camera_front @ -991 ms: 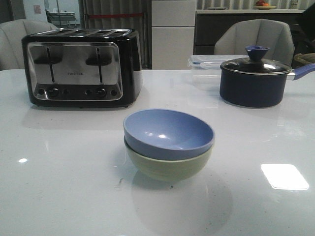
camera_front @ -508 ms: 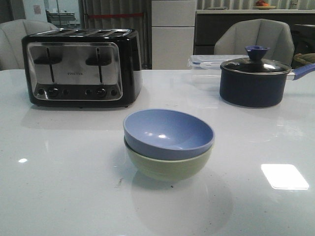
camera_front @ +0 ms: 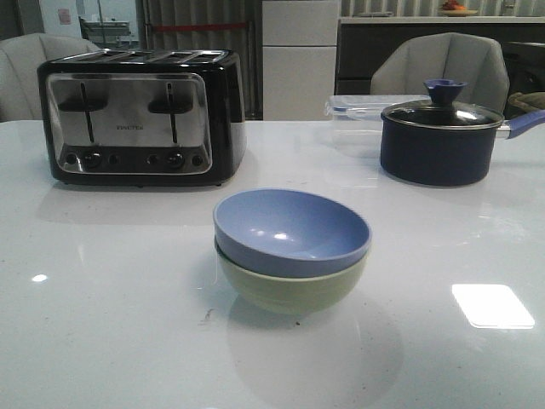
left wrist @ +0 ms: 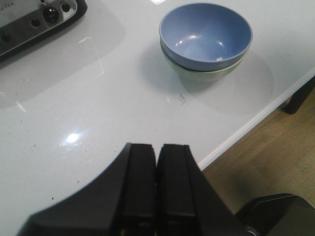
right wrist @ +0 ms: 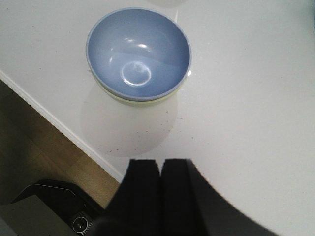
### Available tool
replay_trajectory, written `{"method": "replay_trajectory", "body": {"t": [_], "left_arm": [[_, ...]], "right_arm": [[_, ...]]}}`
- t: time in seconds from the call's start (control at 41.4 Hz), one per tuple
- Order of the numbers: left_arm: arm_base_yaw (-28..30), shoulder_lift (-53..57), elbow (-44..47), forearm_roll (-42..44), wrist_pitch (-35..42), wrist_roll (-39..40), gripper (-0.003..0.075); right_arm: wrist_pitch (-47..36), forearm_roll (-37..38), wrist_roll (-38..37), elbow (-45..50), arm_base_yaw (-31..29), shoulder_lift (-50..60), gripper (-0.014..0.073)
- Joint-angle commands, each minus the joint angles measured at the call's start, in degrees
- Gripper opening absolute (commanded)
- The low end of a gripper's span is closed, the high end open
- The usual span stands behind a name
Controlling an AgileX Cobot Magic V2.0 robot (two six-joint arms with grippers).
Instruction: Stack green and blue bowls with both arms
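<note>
The blue bowl (camera_front: 291,230) sits nested inside the green bowl (camera_front: 289,290) near the middle of the white table. The stack also shows in the left wrist view, blue bowl (left wrist: 205,37) over green bowl (left wrist: 204,74), and in the right wrist view, blue bowl (right wrist: 138,52) over green bowl (right wrist: 140,101). My left gripper (left wrist: 156,147) is shut and empty, held above the table well back from the stack. My right gripper (right wrist: 160,163) is shut and empty, also back from the stack near the table's front edge. Neither gripper shows in the front view.
A black and silver toaster (camera_front: 140,115) stands at the back left. A dark navy lidded pot (camera_front: 441,136) stands at the back right, with a clear lidded container (camera_front: 362,106) behind it. The table's front edge (left wrist: 256,118) drops to a wooden floor.
</note>
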State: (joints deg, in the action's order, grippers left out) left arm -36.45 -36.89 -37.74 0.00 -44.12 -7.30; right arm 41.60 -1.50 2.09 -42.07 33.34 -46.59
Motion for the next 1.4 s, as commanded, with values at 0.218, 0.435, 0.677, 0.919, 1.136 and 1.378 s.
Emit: {"method": "replay_trajectory", "body": {"t": [0.218, 0.435, 0.677, 0.919, 1.136, 1.378], "left_arm": [[1.0, 3.3, 0.7, 0.5, 7.6, -0.1, 0.0098], [13.7, 16.3, 15.3, 1.7, 26.5, -0.1, 0.0097], [26.5, 31.8, 32.3, -4.7, 42.4, 0.0, 0.0097], [29.0, 38.5, 38.3, -5.7, 45.6, 0.0, 0.0098], [31.4, 38.3, 38.2, -5.7, 47.2, 0.0, 0.0097], [31.8, 38.3, 38.2, -6.2, 47.1, 0.0, 0.0097]], "right_arm": [[-3.4, 0.4, 0.5, -1.5, 0.0, 0.4, 0.0055], [-3.3, 0.4, 0.5, -1.5, 0.0, 0.4, 0.0055], [-3.3, 0.4, 0.5, -1.5, 0.0, 0.4, 0.0055], [-3.3, 0.4, 0.5, -1.5, 0.0, 0.4, 0.0055], [-3.4, 0.4, 0.5, -1.5, 0.0, 0.4, 0.0055], [-3.4, 0.4, 0.5, -1.5, 0.0, 0.4, 0.0055]]}}
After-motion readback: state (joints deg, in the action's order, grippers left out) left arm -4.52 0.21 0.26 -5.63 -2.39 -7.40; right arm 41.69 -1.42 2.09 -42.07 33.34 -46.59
